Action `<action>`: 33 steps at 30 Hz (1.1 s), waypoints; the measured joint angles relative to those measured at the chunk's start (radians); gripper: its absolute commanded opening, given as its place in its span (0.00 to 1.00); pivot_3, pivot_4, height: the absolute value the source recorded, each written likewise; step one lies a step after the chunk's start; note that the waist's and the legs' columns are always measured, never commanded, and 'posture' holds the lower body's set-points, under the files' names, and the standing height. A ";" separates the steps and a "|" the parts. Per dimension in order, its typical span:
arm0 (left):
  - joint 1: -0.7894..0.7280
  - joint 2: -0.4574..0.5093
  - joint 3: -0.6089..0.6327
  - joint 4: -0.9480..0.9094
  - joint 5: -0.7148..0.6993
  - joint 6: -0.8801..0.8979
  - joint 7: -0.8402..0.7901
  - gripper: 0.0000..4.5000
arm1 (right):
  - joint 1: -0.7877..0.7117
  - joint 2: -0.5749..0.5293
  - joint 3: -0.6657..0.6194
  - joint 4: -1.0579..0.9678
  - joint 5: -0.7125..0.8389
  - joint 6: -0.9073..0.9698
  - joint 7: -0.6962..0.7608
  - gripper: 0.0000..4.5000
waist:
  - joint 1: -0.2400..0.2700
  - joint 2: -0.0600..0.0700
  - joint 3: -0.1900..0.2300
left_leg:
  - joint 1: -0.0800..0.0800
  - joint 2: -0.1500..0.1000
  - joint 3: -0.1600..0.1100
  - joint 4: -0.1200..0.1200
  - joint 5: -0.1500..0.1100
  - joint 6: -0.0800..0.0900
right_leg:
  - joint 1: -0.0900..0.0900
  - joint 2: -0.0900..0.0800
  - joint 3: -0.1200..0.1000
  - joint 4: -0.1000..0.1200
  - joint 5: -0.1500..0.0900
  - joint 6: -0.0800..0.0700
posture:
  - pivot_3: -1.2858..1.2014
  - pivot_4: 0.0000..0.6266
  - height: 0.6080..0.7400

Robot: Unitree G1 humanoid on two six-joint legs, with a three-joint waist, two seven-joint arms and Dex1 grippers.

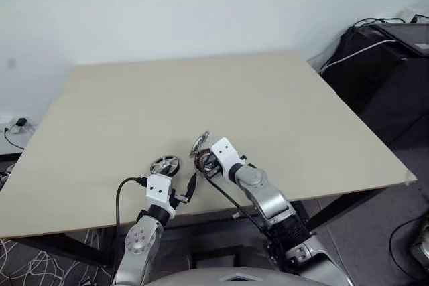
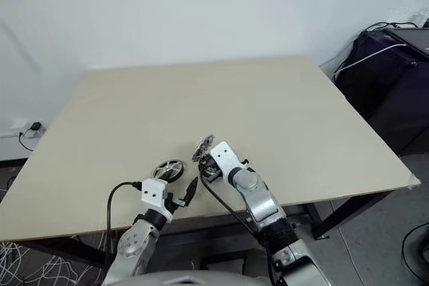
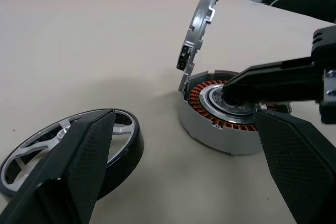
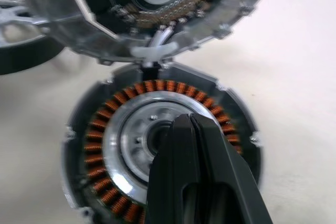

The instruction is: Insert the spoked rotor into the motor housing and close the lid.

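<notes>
Housing (image 3: 226,114) sits near the worktop's (image 1: 201,92) front edge: a grey round shell ringed with coppery windings around a silver centre. Its lid (image 3: 202,24), thin silvery metal, stands hinged open and upright. The right tool (image 4: 197,124), fingers pressed together, pokes into the silver centre. The rotor (image 3: 68,140), silver spokes in a black rim, lies just beside the housing, before the spread left tool (image 3: 184,177). No writing is legible.

The motor housing (image 3: 220,129) shows grey metal around glossy copper windings, the spoked rotor (image 3: 68,145) shiny silver, the counter (image 1: 201,98) matt beige.
</notes>
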 measured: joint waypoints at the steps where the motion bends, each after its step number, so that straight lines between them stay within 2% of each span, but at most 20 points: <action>1: 0.000 0.000 0.000 0.000 0.000 0.000 0.000 1.00 | 0.004 -0.003 -0.001 -0.003 -0.001 0.001 -0.001 0.01 | 0.001 0.000 -0.001 | 0.000 0.000 0.000 0.000 0.000 0.000 | 0.001 0.000 0.000 0.000 0.000 0.000 | 0.52 0.00 1.00; 9: 0.001 0.000 -0.001 0.000 0.000 0.000 -0.001 1.00 | 0.037 0.002 -0.020 -0.048 0.010 -0.004 -0.002 0.01 | 0.001 0.000 -0.001 | 0.000 0.000 0.000 0.001 0.000 0.000 | 0.000 0.000 0.000 0.000 0.000 0.001 | 0.52 0.00 1.00; 18: 0.004 0.003 0.004 -0.008 0.000 0.000 0.005 1.00 | 0.075 -0.004 -0.046 -0.218 0.052 -0.050 0.022 0.01 | 0.000 0.000 0.000 | -0.001 0.000 0.000 0.000 0.000 0.000 | -0.001 0.000 0.000 0.000 0.000 0.000 | 0.52 0.00 1.00; 24: 0.003 0.004 0.003 -0.013 -0.001 0.002 -0.001 1.00 | 0.048 0.003 -0.041 -0.186 0.046 -0.051 0.018 0.01 | -0.001 0.000 0.000 | -0.001 0.000 0.000 0.000 0.000 0.000 | -0.001 0.000 0.000 0.000 0.000 0.000 | 0.52 0.00 1.00; 33: 0.001 0.002 0.004 -0.013 -0.001 0.004 0.000 1.00 | 0.045 -0.012 0.008 -0.015 0.011 -0.065 0.023 0.01 | 0.001 0.000 0.000 | -0.001 0.000 0.000 -0.001 0.000 0.000 | -0.001 0.000 0.000 0.000 0.000 0.000 | 0.52 0.00 1.00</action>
